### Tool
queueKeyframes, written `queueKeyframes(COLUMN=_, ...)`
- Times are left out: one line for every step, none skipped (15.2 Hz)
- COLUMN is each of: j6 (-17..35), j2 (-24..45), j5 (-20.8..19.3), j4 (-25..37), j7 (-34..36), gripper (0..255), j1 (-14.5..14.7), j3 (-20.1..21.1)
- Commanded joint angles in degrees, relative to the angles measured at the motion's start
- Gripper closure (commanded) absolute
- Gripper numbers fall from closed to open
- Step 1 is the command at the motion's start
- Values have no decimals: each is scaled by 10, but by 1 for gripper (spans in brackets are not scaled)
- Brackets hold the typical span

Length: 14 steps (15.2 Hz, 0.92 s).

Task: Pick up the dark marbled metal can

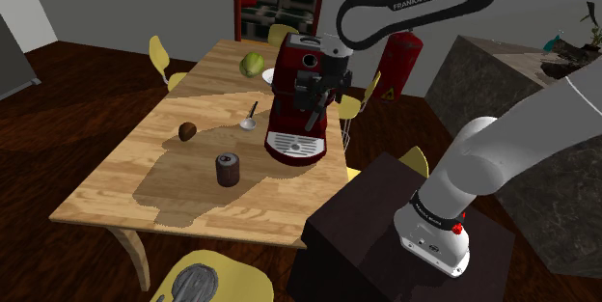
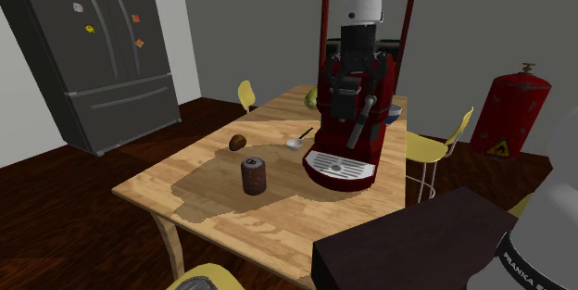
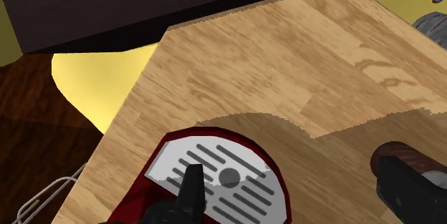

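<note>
The can [image 1: 228, 170] stands up straight on the table [image 1: 116, 189]. It is dark brown with a shiny top. It sits in the near part of the table, much closer to the edge by the stand [image 1: 371, 242] than to the far edge. Nothing touches it.

A big red coffee machine [image 1: 294, 107] stands near the table's edge on the shoulder view's right. The can is near its round tray [image 3: 222, 176], on the shoulder view's left of it.

The gripper [image 3: 286, 172] hangs in the air in front of the coffee machine, over the tray. Its two fingers [image 3: 192, 187] are wide apart and hold nothing. The gripper is up high and well apart from the can. In the wrist view, a dark round thing peeks out just behind one finger. It may be the can, but I cannot tell for sure.

A small brown fruit [image 1: 187, 131] lies farther from the stand than the can. A spoon [image 1: 250, 117] lies between the fruit and the machine. A green fruit [image 1: 252, 63] sits near the far edge.

Yellow chairs [image 1: 159, 54] stand around the table. A red fire extinguisher [image 2: 508, 117] stands on the floor behind it. A grey fridge [image 2: 102, 56] stands by the wall.
</note>
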Motion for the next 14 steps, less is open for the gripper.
queueKeyframes(j6=37, j2=43, j5=3, j4=9, j7=20, gripper=0, j1=4, j3=13)
queueKeyframes(j6=52, j2=63, j5=3, j4=15, j7=30, gripper=0, j1=6, j3=19)
queueKeyframes(j6=67, j2=83, j5=3, j4=22, j7=40, gripper=0, j1=8, j3=24)
queueKeyframes(j6=82, j2=104, j5=2, j4=29, j7=51, gripper=0, j1=9, j3=30)
queueKeyframes(j6=96, j2=125, j5=0, j4=38, j7=61, gripper=0, j1=11, j3=35)
queueKeyframes(j6=109, j2=147, j5=-3, j4=47, j7=72, gripper=0, j1=12, j3=40)
queueKeyframes(j6=122, j2=168, j5=-6, j4=57, j7=82, gripper=0, j1=14, j3=45)
queueKeyframes(j6=134, j2=190, j5=-10, j4=68, j7=93, gripper=0, j1=16, j3=49)
queueKeyframes(j6=145, j2=212, j5=-15, j4=80, j7=105, gripper=0, j1=18, j3=53)
queueKeyframes(j6=156, j2=234, j5=-20, j4=92, j7=116, gripper=0, j1=20, j3=56)
queueKeyframes(j6=165, j2=256, j5=-26, j4=105, j7=128, gripper=0, j1=23, j3=58)
queueKeyframes(j6=174, j2=278, j5=-32, j4=119, j7=139, gripper=0, j1=26, j3=60)
queueKeyframes(j6=183, j2=300, j5=-39, j4=134, j7=150, gripper=0, j1=29, j3=62)
queueKeyframes(j6=190, j2=322, j5=-46, j4=149, j7=162, gripper=0, j1=33, j3=62)
